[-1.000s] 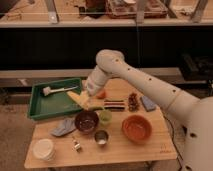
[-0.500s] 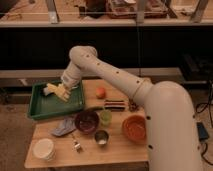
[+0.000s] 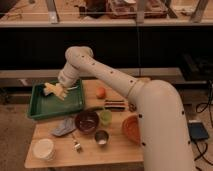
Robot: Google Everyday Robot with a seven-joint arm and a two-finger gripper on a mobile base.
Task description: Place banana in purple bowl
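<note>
My gripper (image 3: 54, 90) hangs low over the green tray (image 3: 39, 111) at the table's left, at the end of the white arm that sweeps in from the lower right. It is shut, with something pale yellowish at its tip, and I cannot make out whether anything is held in it. The banana does not show as a separate thing; it may be held in the gripper or hidden by it. The purple bowl (image 3: 87, 121) stands in front of the tray's right corner, well below and to the right of the gripper, and it looks empty.
An orange fruit (image 3: 101, 92) lies right of the tray, with a dark striped packet (image 3: 115, 104) and a small green cup (image 3: 105, 117) nearer. An orange bowl (image 3: 131, 129), a metal cup (image 3: 101, 137), a grey cloth (image 3: 64, 127) and a white tub (image 3: 43, 148) stand along the front.
The arm has swung left, carrying the gripper from the middle of the table to above the green tray. Over the last half second it has stayed over the tray.
</note>
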